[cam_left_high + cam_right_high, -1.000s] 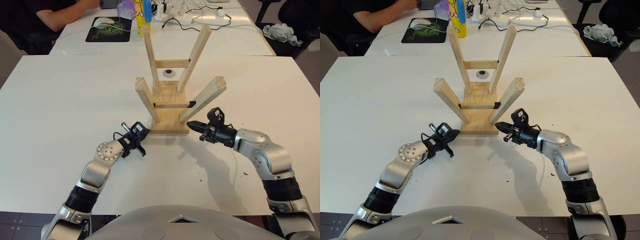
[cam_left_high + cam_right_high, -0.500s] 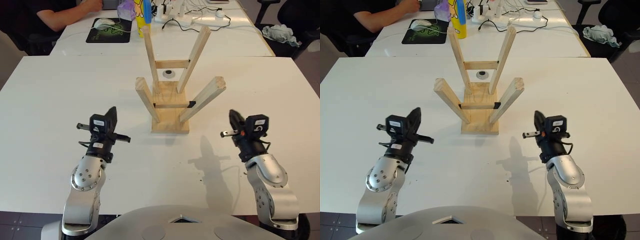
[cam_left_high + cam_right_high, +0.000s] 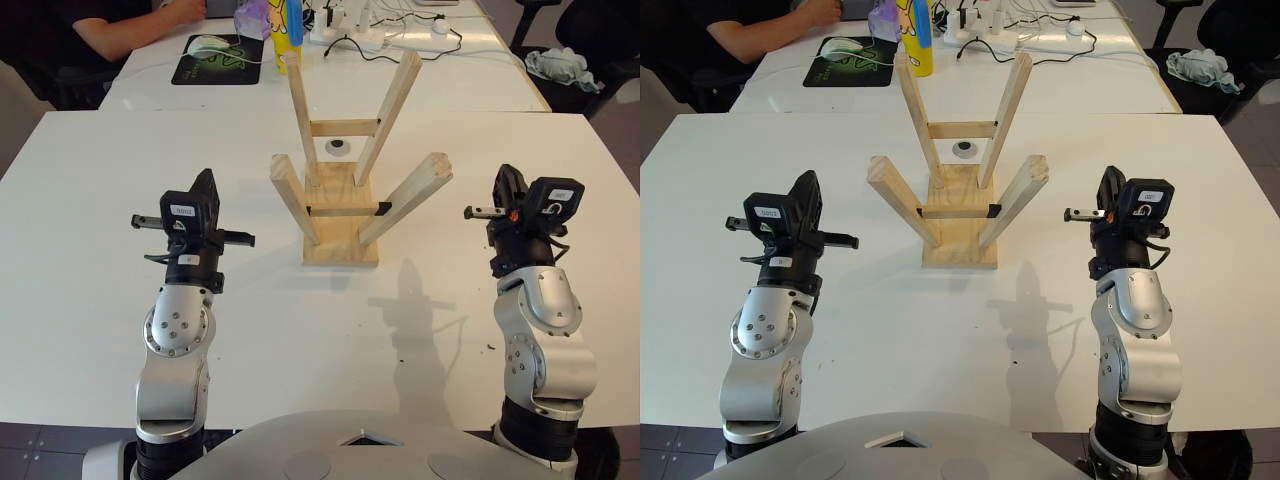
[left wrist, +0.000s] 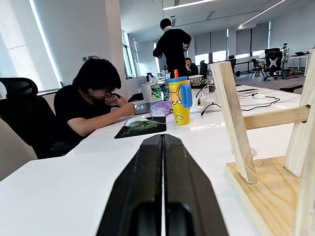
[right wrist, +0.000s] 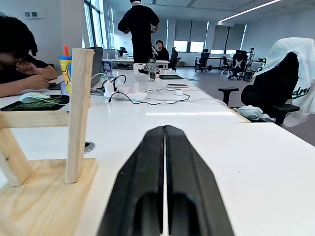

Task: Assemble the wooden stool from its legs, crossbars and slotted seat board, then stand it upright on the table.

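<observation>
The stool stands upside down mid-table. Its seat board lies flat on the top, four legs splay upward, and a crossbar ties each pair. The build looks finished to me, so what's left is the flip.

For that I'd open both tools, take opposite legs low down near the seat board, then lift and roll them together. The joints may only be pressed in.

It's pale bare wood, square-edged and smooth, and the legs slant, so the pads won't meet them flat. I'd squeeze evenly.

My left gripper is clenched on nothing, raised to the stool's left and well apart from it. The right gripper mirrors it on the stool's right.

A yellow bottle stands on the desk beyond the stool.
</observation>
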Available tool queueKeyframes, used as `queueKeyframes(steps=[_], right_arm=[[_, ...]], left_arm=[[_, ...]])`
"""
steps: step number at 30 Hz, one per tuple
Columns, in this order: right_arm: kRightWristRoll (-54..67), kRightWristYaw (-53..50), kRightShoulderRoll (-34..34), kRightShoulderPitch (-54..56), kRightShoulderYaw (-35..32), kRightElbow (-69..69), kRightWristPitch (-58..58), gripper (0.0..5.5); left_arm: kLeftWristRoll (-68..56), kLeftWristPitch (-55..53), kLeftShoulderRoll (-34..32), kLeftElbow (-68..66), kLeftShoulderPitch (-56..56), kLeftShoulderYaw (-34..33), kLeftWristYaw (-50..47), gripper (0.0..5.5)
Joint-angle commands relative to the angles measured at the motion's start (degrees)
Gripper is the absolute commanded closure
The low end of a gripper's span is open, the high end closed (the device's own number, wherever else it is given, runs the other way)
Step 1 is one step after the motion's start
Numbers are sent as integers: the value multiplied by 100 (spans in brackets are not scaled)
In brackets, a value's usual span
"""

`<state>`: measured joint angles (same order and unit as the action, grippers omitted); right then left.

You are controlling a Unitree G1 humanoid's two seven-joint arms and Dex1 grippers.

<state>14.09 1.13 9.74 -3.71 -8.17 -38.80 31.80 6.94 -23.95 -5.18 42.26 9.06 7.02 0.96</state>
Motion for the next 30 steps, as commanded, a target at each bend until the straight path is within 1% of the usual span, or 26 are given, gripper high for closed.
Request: queueKeyframes(steps=[1,2,3,7,10,13,15,17,19,21,23,26,30], right_arm=[[219,993,319,36,1334,-123,223,550],[214,975,302,35,1349,-78,293,550],[167,849,269,49,1220,33,356,550],[-208,458,413,88,754,402,433,550],[-442,201,432,27,425,509,466,550],[-460,-11,247,20,116,504,362,550],[-257,216,133,76,299,444,211,550],[-122,717,173,114,874,294,14,550],[-68,1044,255,101,1372,245,107,550],[-156,1147,366,30,1646,297,262,550],[-244,1005,377,-26,1553,435,433,550],[-378,874,492,38,1205,720,409,550],[-331,1248,657,399,1045,1501,54,550]], left_arm=[[405,-143,-346,-426,-276,1129,555,548],[527,-202,-386,-471,-293,1241,564,548],[565,-325,-390,-520,-300,1179,536,548],[560,-679,-343,-587,-205,514,307,548],[604,-822,-299,-571,-35,173,147,548],[624,-847,-273,-579,13,-126,4,548],[604,-691,-359,-624,-92,-26,142,548],[528,-609,-395,-702,-222,426,446,548],[537,-669,-460,-824,-290,917,744,548],[505,-810,-496,-976,-279,1148,922,548],[505,-999,-520,-1048,-226,1114,949,548],[561,-1215,-571,-1138,-103,863,856,548],[365,-1451,-869,-1339,260,589,1169,548]])
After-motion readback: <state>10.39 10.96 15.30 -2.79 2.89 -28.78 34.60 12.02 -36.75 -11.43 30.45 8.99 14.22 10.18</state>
